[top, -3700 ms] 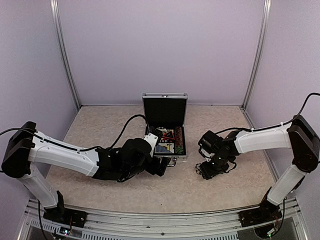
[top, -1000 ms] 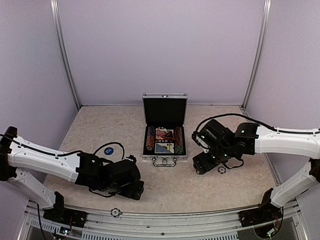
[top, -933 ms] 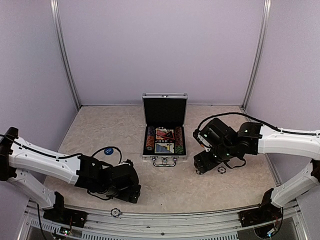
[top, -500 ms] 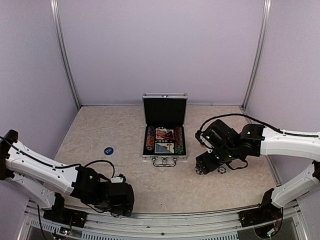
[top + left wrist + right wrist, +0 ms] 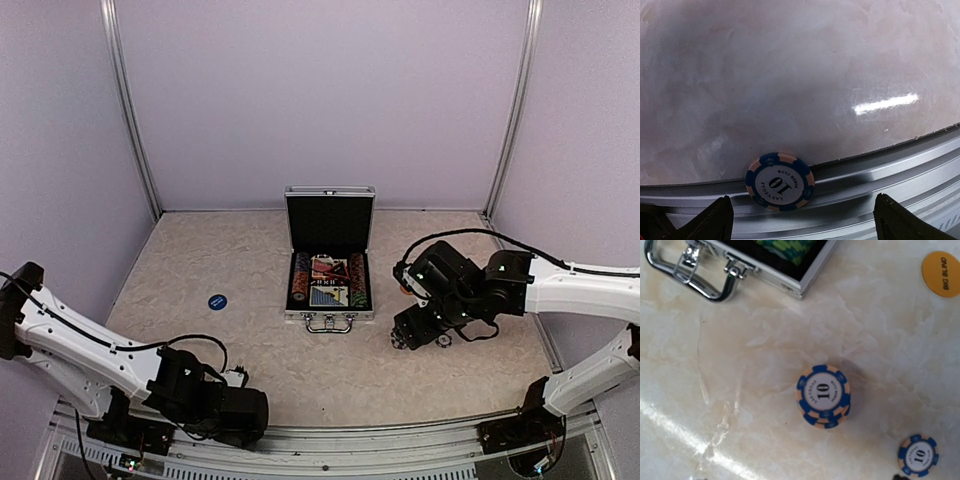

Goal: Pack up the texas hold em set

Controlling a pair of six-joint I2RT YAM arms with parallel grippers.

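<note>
Overhead, a beige marbled tabletop (image 5: 400, 380) lies between lilac walls (image 5: 320, 90) and aluminium corner posts (image 5: 133, 110). The silver case (image 5: 329, 225) stands open at its middle, lid upright, with card decks (image 5: 327, 282) in its tray. Both tools are spread and hold nothing: the left gripper (image 5: 247, 415) hovers over a blue-and-cream chip (image 5: 780, 181) lying on the metal rail (image 5: 880, 175) at the near edge, and the right gripper (image 5: 405, 335) hangs above a stack of blue chips (image 5: 823, 395) right of the case handle (image 5: 705, 275). Since a few seconds ago the left arm has pulled back from the case front, uncovering a blue disc (image 5: 217, 301).
</note>
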